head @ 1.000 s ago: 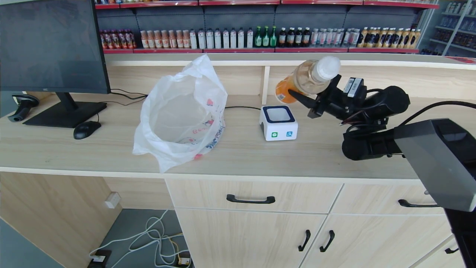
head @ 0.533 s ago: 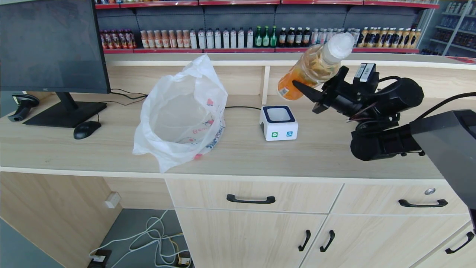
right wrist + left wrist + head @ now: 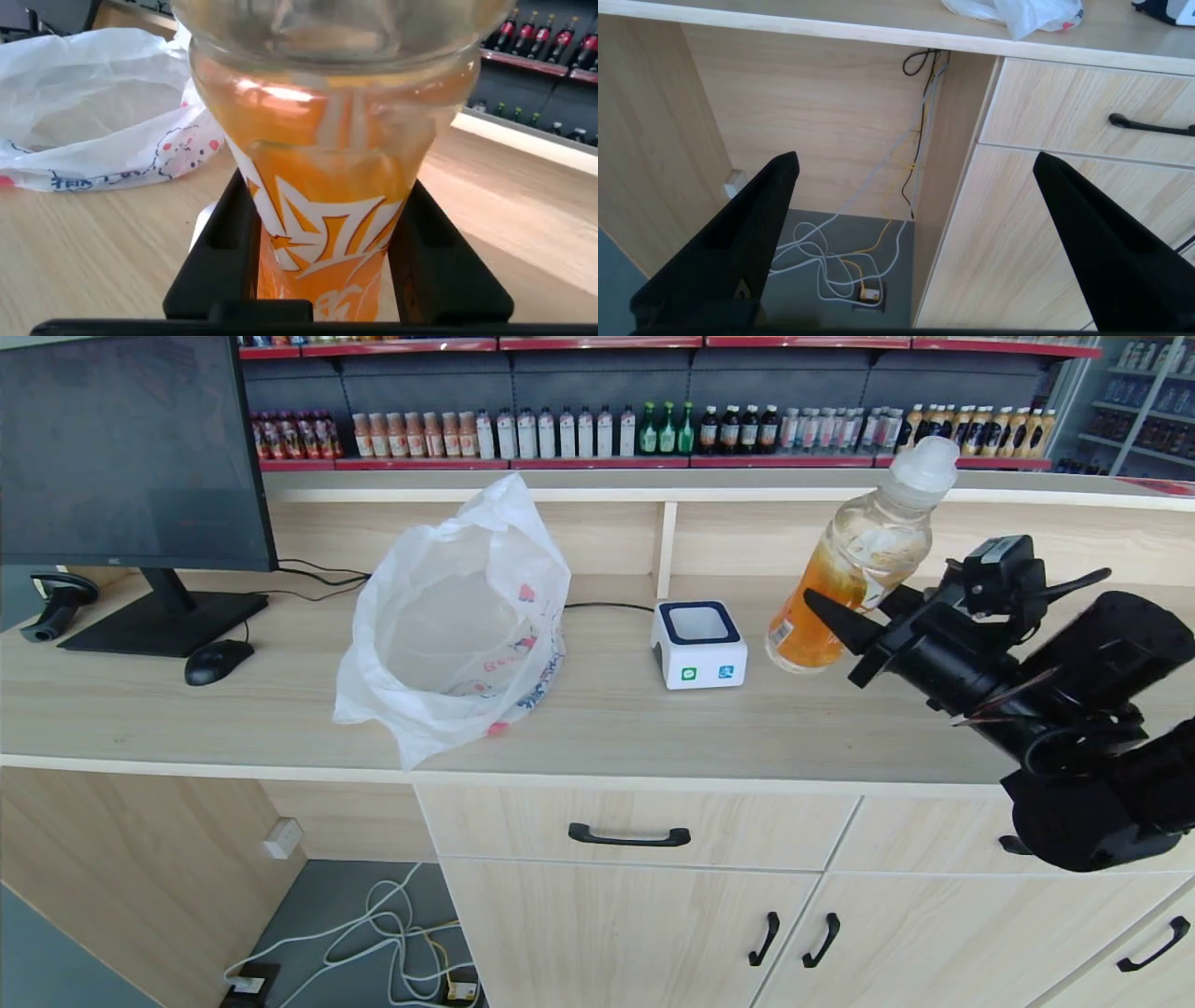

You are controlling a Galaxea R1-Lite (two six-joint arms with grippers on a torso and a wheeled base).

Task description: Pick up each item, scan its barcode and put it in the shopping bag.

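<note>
A clear bottle [image 3: 864,555] with orange drink, orange label and white cap is in my right gripper [image 3: 854,621], which is shut on its lower half. It hangs tilted, cap up and to the right, just right of the white barcode scanner [image 3: 698,653] on the counter. In the right wrist view the bottle [image 3: 327,168] sits between black fingers [image 3: 220,247], with the shopping bag [image 3: 93,103] behind. The white shopping bag [image 3: 457,607] stands open left of the scanner. My left gripper [image 3: 915,163] is open, low beside the counter, facing the cabinet front.
On the left of the wooden counter [image 3: 607,728] stand a monitor [image 3: 131,448], a mouse [image 3: 217,661] and a handheld scanner [image 3: 56,602]. A raised back ledge [image 3: 653,485] runs behind the counter. Drawers [image 3: 630,835] are below. Cables [image 3: 840,271] lie on the floor.
My right arm has swung the bottle from above and behind the scanner down to the scanner's right. The bottle has turned more upright. Bag and scanner have not moved.
</note>
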